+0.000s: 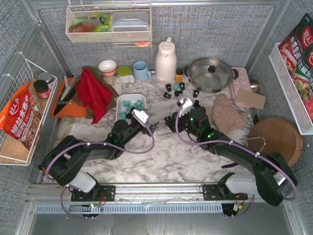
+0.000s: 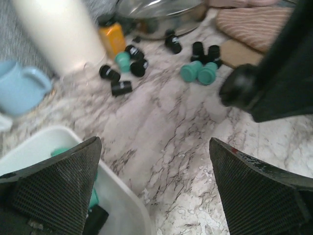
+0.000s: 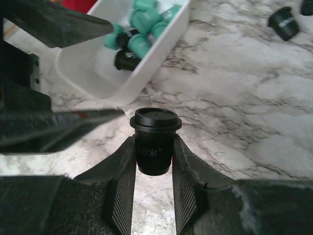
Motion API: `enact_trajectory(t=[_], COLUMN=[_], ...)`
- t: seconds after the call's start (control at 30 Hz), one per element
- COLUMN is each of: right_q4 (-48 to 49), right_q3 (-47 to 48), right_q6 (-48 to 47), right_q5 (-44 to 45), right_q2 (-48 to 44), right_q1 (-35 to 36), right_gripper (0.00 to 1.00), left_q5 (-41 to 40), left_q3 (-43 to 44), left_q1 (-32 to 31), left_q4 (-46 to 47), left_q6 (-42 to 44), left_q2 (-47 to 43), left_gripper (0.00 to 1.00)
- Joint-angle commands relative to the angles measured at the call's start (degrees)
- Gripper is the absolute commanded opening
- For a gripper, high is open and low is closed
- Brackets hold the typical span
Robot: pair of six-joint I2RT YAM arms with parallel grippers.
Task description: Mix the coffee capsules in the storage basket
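The white storage basket point(image 1: 131, 96) sits left of centre and holds several teal capsules point(image 1: 131, 104). The right wrist view shows them point(image 3: 140, 30) with two black ones point(image 3: 126, 59) inside the basket point(image 3: 164, 56). My right gripper point(image 3: 153, 145) is shut on a black capsule point(image 3: 154, 137), held upright above the marble just right of the basket; it also shows in the top view point(image 1: 170, 121). My left gripper point(image 2: 154, 147) is open and empty over the basket's near right corner point(image 2: 124, 200), seen in the top view point(image 1: 143, 119). Loose black and teal capsules point(image 1: 174, 88) lie behind point(image 2: 198, 72).
A white thermos point(image 1: 166, 61), steel pot point(image 1: 210, 73), blue mug point(image 1: 141, 70), orange jar point(image 2: 112, 39) and red cloth point(image 1: 93, 93) stand at the back. A striped mat point(image 1: 227, 116) and round wooden board point(image 1: 275, 138) lie right. The two arms are close together.
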Motion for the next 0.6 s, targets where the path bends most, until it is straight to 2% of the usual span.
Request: enact_trajectory(t=[0.0, 0.17, 0.57], right_q4=[3.63, 2.49, 2.42], right_q3=[0.7, 1.97, 2.29], right_q6=[-0.21, -0.21, -0.12], right_q5=[-8.34, -11.17, -12.33], right_q2=[-0.15, 0.16, -0.1], right_q1=[0.74, 1.47, 2.12], right_gripper=[0.14, 0.14, 0.14], left_q5=[9.47, 13.48, 14.11], left_q3=[-3.84, -5.11, -2.71], left_q1=[-1.83, -3.29, -8.11], left_q4=[17.98, 25.99, 23.47], left_q6=[15.29, 17.91, 24.63], left_q2=[1.61, 4.35, 6.33], left_gripper=[0.99, 0.99, 0.99])
